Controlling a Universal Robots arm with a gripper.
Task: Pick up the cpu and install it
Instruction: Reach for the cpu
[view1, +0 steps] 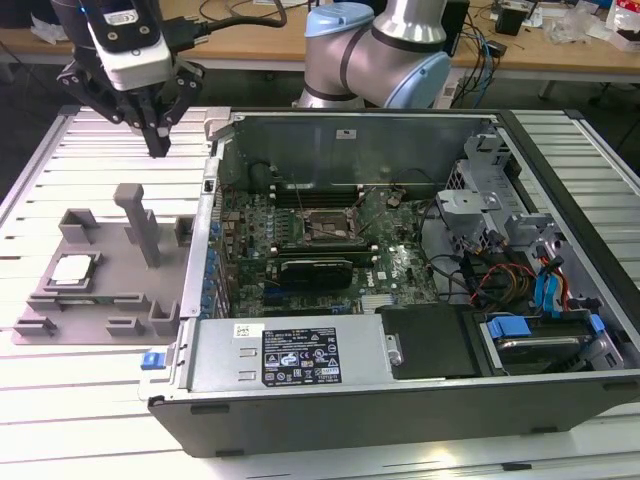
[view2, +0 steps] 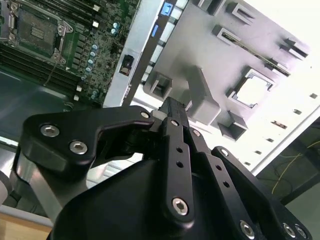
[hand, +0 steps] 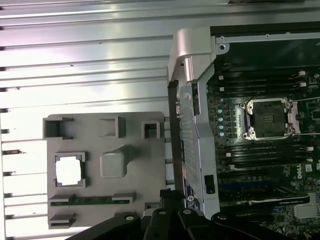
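The cpu (view1: 75, 270) is lying flat in a square recess of the gray tray (view1: 125, 282), on the exterior view's left, its silvery-white top facing up and reading as a bright, smooth square. The tray is matte gray and moulded, with raised corner blocks and one upright post (view1: 135, 215). It is resting on a table of pale ribbed metal slats (view1: 90, 400), beside the open computer case (view1: 215, 362).

The gripper (view1: 157, 148) is hanging above the far end of the tray, well apart from the cpu. Its black fingers are drawn together to a point and are clenched on nothing.

The first wrist view is looking straight down on the tray. It is showing a narrow green strip (hand: 92, 200) lying in a long slot near the cpu's recess, and a rounded gray block (hand: 114, 164) just beside that recess. The second wrist view is showing the gripper's black links and silver screw heads (view2: 50, 131) at close range, with the tray beyond them.

Inside the case, the green motherboard (view1: 400, 265) is lying flat against the case floor. The dark square socket frame (view1: 325, 228) is sitting on it, with nothing seated in it. Red and orange cables (view1: 500, 275) and a drive with blue tabs (view1: 510, 330) are occupying the case's end on the exterior view's right. The arm's silver and pale blue joint (view1: 375, 50) is standing behind the case
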